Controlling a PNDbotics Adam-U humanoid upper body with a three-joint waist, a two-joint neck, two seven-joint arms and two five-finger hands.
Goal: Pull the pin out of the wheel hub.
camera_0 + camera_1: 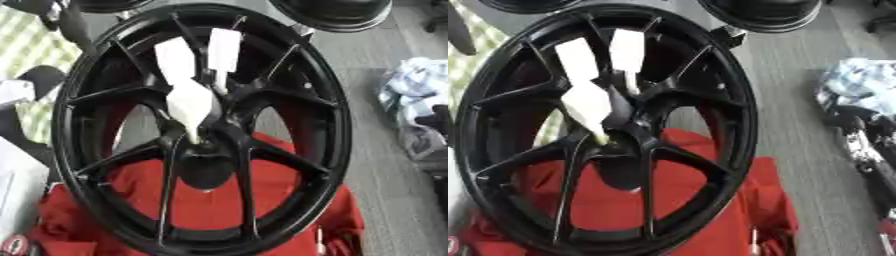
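A: Nearest is the red cloth [210,200], with the black wheel [337,125] lying on it.

B: And the pin?

A: A white piece [192,102] at the hub [206,145], flaring toward 12 o'clock; likely that. It looks stiff, light and smooth. I'd take hold at its narrow waist.

B: Fingers?

A: Neither hand shows in full, so I cannot tell.
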